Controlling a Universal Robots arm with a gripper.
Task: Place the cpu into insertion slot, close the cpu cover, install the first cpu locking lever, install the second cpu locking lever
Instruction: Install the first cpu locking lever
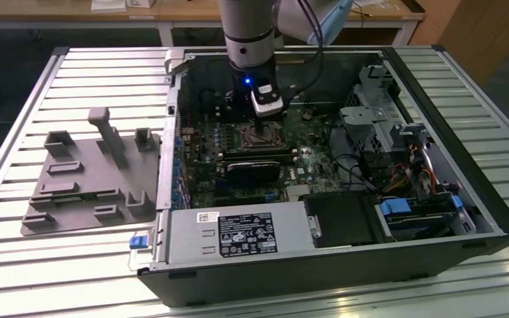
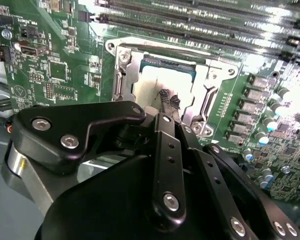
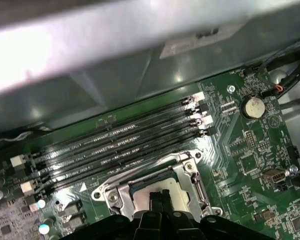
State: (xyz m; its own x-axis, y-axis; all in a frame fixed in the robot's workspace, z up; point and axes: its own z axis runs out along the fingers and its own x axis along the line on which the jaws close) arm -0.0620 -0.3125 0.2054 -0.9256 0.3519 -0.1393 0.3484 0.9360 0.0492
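The gripper (image 2: 169,100) is seen just above the cpu (image 2: 152,85), jaws nearly closed, seemingly holding nothing. The cpu is seated in the insertion slot (image 2: 135,62), framed by the cpu cover (image 2: 127,75).

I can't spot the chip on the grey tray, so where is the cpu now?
The cpu sits in the insertion slot on the green motherboard, framed by the cpu cover, beside the long memory slots, under the pincer.

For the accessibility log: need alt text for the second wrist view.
The black gripper hangs with its fingertips close together just over the pale silver cpu, which lies in its socket with the metal cpu cover framing it. Around them is a green circuit board with long memory slots beyond the socket.
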